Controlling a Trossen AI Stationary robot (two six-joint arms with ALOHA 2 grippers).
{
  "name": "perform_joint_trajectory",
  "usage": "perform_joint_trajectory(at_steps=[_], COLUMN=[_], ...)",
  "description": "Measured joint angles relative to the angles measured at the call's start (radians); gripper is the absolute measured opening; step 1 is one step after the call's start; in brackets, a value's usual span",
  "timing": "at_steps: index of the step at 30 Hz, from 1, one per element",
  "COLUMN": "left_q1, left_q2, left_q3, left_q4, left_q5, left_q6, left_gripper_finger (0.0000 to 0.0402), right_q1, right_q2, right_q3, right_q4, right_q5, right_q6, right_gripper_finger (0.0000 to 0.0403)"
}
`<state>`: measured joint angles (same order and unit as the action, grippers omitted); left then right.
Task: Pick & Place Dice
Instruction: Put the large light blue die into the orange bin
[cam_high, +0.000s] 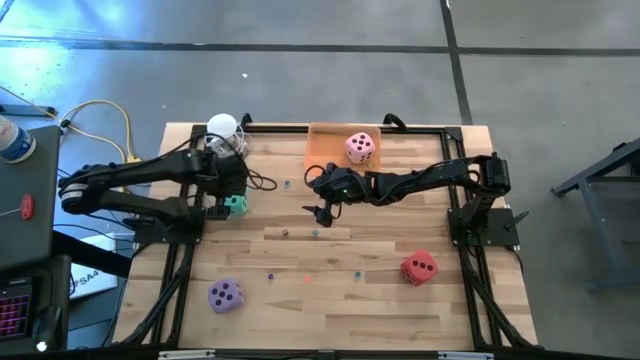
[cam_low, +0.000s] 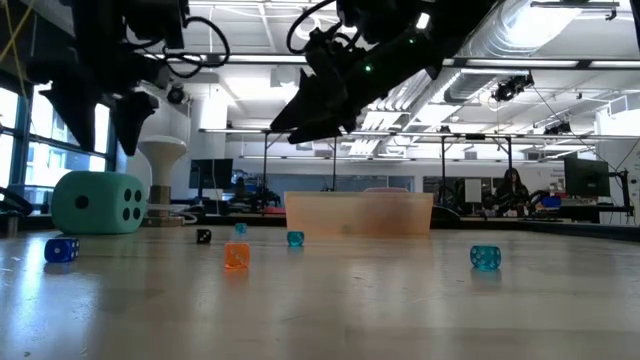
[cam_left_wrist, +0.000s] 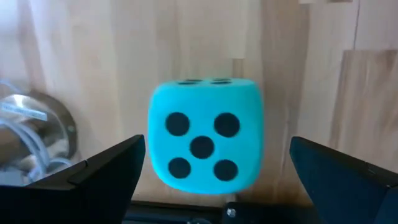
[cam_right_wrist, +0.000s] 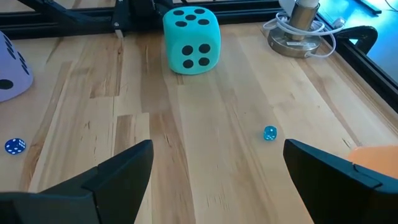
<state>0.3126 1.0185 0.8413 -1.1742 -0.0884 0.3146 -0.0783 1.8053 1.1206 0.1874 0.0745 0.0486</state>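
One pink die (cam_high: 360, 148) sits in the orange tray (cam_high: 322, 140). The teal die (cam_left_wrist: 203, 145) lies on the surface below the left gripper's (cam_high: 232, 203) open jaws, ungrasped. The right gripper (cam_high: 322, 197) hangs open and empty. Purple die (cam_high: 225, 295) and red die (cam_high: 419, 268) wait.

Table (cam_right_wrist: 205, 155): pale wood planks, slightly glossy. Teal die (cam_left_wrist: 203, 143): soft matt foam. Bin (cam_low: 358, 215): translucent orange plastic.

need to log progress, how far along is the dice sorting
Done: the soft pink die sits in the orange bin. In hand: the open left pincer hangs over the teal foam die, not gripping. Left: the purple die and red die lie on the table. The right pincer is open, empty.
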Motion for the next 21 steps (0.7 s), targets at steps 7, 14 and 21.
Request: perform_joint_trajectory(at_steps=[7,14,21], left_q1=[0.032,0.096,0.126], left_q2=[0.042,0.061,0.064], left_q3=[-0.009,-0.011,-0.011], left_q4=[-0.028,-0.013,0.006], left_q5=[0.005,0.006,0.104], left_q6=[0.0,-0.005,0.032], left_gripper_finger=[0.0389,0.0389,0.0389], right_q1=[0.0,0.0,0.0], right_q2=[0.0,0.0,0.0], right_q3=[0.0,0.0,0.0], right_q4=[-0.003,-0.005,-0.005], right_q5=[-0.003,-0.003,-0.003], right_q6=[0.006,0.007,0.007], right_gripper_finger=[0.0353,0.0353,0.0353])
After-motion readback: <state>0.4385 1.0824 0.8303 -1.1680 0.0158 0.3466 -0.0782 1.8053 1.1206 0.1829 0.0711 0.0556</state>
